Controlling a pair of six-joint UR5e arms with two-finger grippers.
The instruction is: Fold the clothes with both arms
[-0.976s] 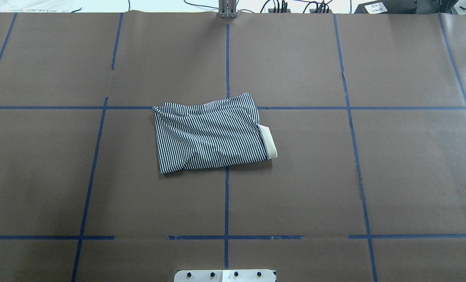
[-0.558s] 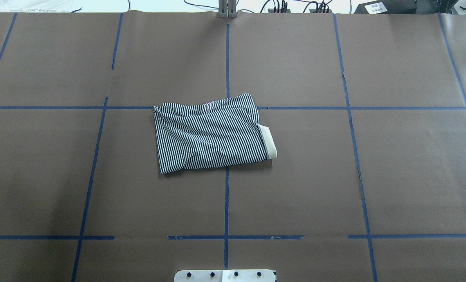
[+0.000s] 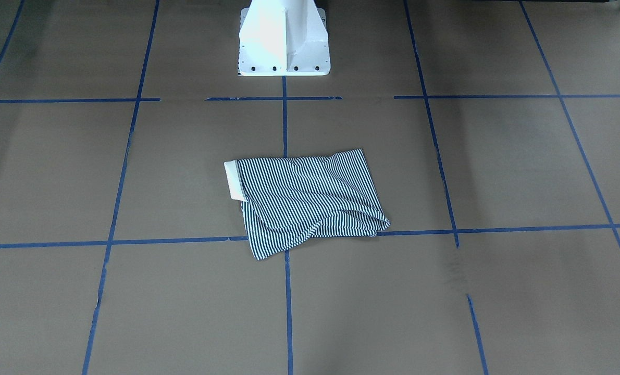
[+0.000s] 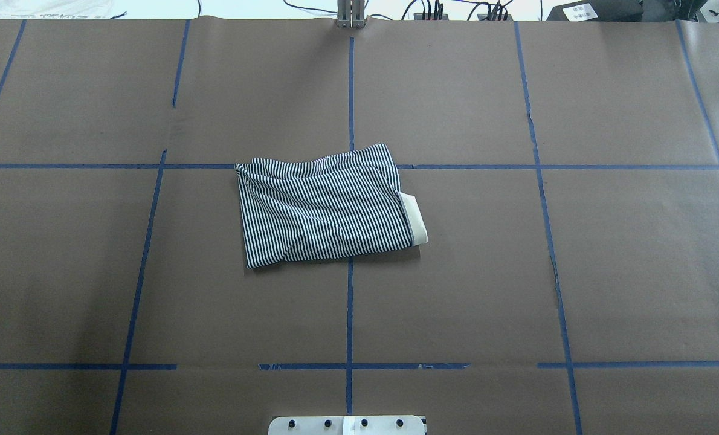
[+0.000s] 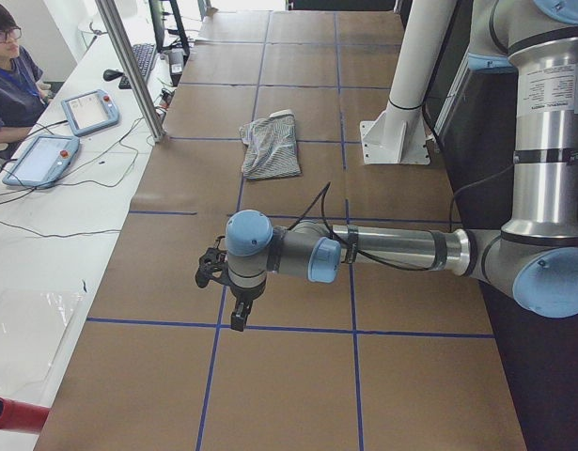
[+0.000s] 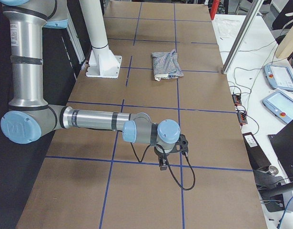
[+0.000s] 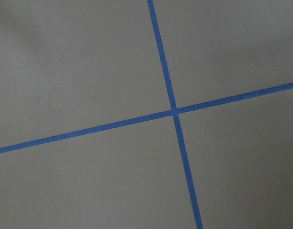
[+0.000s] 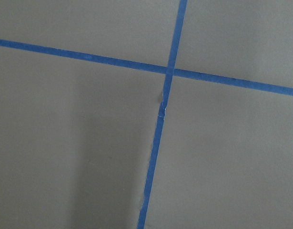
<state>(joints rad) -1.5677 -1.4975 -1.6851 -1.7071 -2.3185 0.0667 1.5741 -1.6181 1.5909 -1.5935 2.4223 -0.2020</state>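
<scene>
Striped polo shirt point(image 4: 326, 205), lying as a compact, roughly rectangular packet of several layers on the paper-covered counter point(image 4: 607, 272). It sits straight out in front of the white pedestal base point(image 3: 284, 39), well apart from it, across the blue tape line point(image 4: 350, 302) that runs out from that base. The cream collar point(image 4: 417, 220) protrudes from the edge on the base's right-arm side; the opposite edge shows loose diagonal creases.

Judged from its drape, the fabric is light, soft and limp, with only the collar somewhat stiffer. Stacked layers would likely slide apart if lifted by one ply, so any further fold calls for pinching two corners of one edge through all layers, one per arm. The fold appears nearly or fully complete.

The left arm point(image 5: 392, 249) and right arm point(image 6: 94, 119) reach out low over bare paper, far to either side of the base and well apart from the shirt. Left end effector point(image 5: 238, 315) and right end effector point(image 6: 162, 163) hold nothing visible; whether each is wide or narrow cannot be told.
</scene>
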